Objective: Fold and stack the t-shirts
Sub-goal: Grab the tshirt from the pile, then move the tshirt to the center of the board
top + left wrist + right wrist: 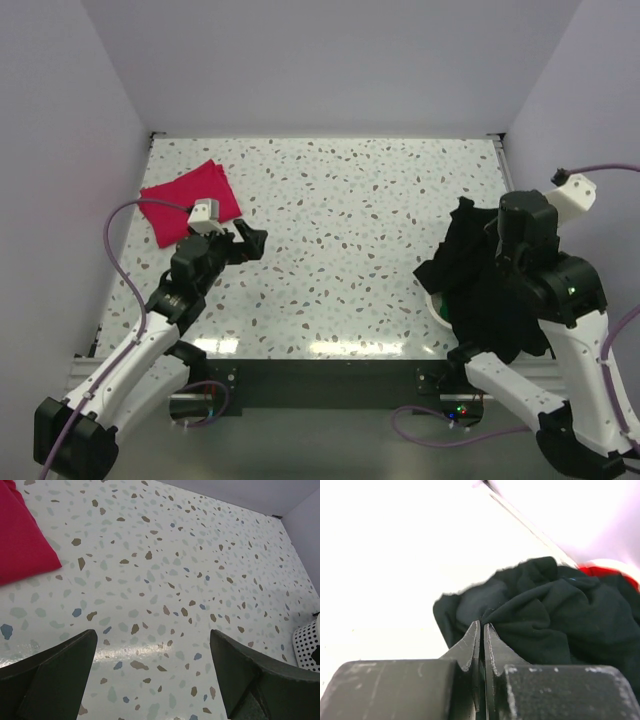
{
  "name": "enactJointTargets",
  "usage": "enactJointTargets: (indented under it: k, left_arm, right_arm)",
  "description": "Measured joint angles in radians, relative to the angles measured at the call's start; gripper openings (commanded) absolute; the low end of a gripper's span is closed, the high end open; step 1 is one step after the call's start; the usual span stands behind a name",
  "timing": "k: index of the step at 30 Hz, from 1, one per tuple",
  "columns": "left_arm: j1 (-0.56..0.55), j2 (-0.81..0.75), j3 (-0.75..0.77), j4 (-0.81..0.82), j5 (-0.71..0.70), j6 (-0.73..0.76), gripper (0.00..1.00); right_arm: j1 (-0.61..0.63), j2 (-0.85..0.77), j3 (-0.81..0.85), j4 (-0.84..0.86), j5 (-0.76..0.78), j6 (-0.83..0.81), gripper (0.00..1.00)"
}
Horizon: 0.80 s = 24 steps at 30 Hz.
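Observation:
A large black t-shirt hangs bunched up at the right side of the table. My right gripper is shut on a fold of this black t-shirt, with cloth pinched at the fingertips. In the top view the fingers are hidden behind the cloth and the wrist. A magenta-pink t-shirt, folded to a small rectangle, lies at the back left of the table, and its corner shows in the left wrist view. My left gripper hovers open over the bare table just right of it, holding nothing.
A white perforated basket stands at the table's right side, mostly hidden under the hanging black cloth. A bit of red cloth shows behind the black shirt. White walls close in the speckled table on three sides.

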Motion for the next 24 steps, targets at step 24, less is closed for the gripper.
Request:
enactJointTargets:
  k: [24]
  left_arm:
    - [0.000, -0.143, -0.049, -0.007, -0.104, 0.084, 1.00]
  right_arm:
    - [0.032, 0.842, 0.733, 0.681, -0.798, -0.277, 0.00]
